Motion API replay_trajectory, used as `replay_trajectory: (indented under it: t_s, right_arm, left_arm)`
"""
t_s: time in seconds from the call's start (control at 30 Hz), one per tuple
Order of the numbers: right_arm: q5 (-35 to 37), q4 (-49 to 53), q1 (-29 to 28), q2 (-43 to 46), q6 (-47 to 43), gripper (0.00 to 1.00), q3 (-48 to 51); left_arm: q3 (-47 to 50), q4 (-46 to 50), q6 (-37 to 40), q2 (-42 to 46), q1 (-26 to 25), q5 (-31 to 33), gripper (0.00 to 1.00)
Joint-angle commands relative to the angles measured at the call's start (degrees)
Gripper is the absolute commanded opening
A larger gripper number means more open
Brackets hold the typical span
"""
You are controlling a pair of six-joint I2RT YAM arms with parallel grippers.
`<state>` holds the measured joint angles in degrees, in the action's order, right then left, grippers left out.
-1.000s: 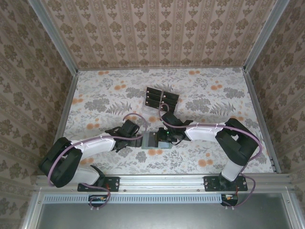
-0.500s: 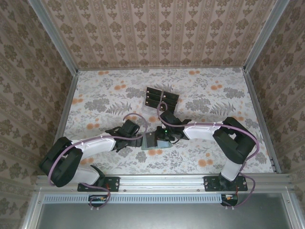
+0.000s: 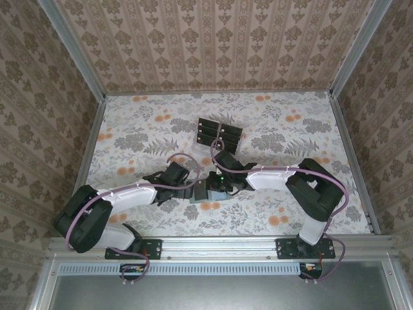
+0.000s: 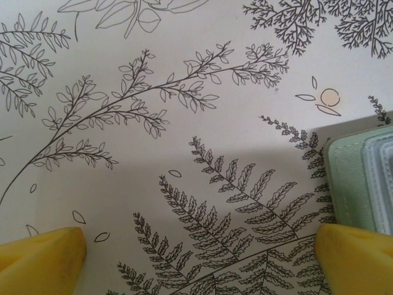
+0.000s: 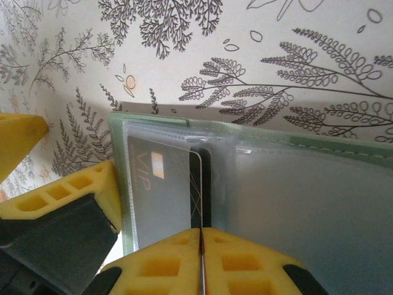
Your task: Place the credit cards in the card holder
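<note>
The right pincer [image 5: 201,236] was clamped on one credit card [image 5: 163,196], held edge-on, its length pointing straight ahead into the card holder [image 5: 344,150] lying mid-tabletop towards the near edge. The left pincer [image 4: 199,252] stood wide apart, just beside the holder's edge.

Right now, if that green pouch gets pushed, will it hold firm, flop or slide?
The green pouch looks thin and soft-edged, with clear plastic sleeves, so it would probably flex rather than hold firm. Lying flat on the smooth printed table, it likely slides easily and seems light.
</note>
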<state>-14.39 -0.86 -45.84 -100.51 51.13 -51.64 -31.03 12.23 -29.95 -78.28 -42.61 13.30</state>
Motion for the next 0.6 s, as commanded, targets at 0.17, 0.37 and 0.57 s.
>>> replay_trajectory:
  t_s: [0.17, 0.37, 0.57]
  right_arm:
    - [-2.7, -3.3, -1.5, -1.4, 2.7, 0.1, 1.1]
    - [-1.9, -2.9, -1.6, 0.1, 2.8, 0.25, 2.3]
    - [-0.6, -1.1, -1.5, 3.1, 2.0, 0.37, 2.7]
  left_arm:
    - [1.2, -2.4, 0.6, -1.9, 0.3, -1.7, 1.0]
    - [0.7, -1.2, 0.6, -0.4, 0.3, -1.2, 1.0]
    - [-0.2, 2.1, 0.6, 3.6, 0.6, -0.5, 1.0]
